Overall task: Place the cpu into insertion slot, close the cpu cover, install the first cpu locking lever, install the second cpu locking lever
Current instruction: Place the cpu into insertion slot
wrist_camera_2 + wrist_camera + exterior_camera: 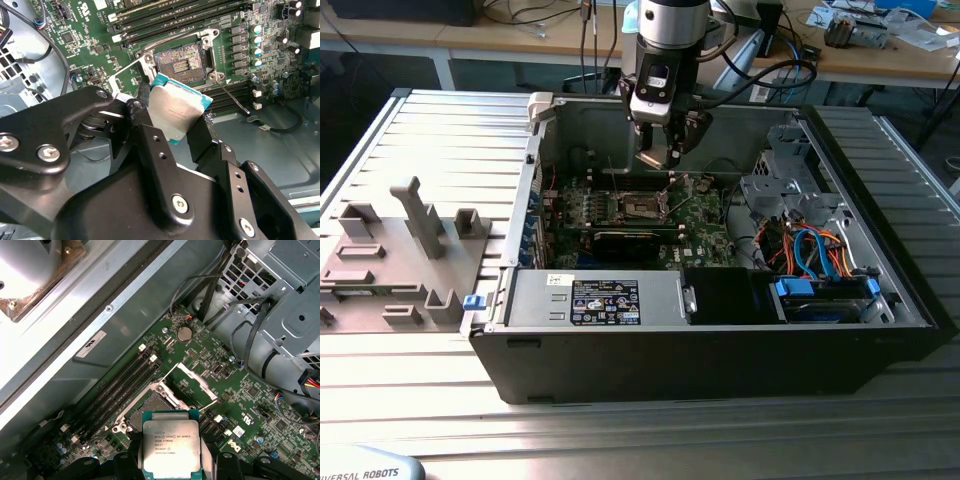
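My gripper (660,152) is shut on the cpu (655,158), a flat square chip with a silvery top, and hangs over the green board inside the open computer case. In both wrist views the black fingers (137,117) clamp the cpu (177,112) (171,447) by two opposite edges, tilted, a short way above and beside the insertion slot (180,62) (147,410) (642,207). The slot lies bare, its contact field exposed. The cpu cover (195,385) stands swung open beside the slot. A thin locking lever (232,97) sticks out free next to the socket.
Long black memory slots (175,20) run beside the socket. A power supply (600,298) fills the case's near side; a drive cage (790,190) and coloured cables (810,245) sit on the exterior view's right. A grey fixture plate (390,250) lies outside the case.
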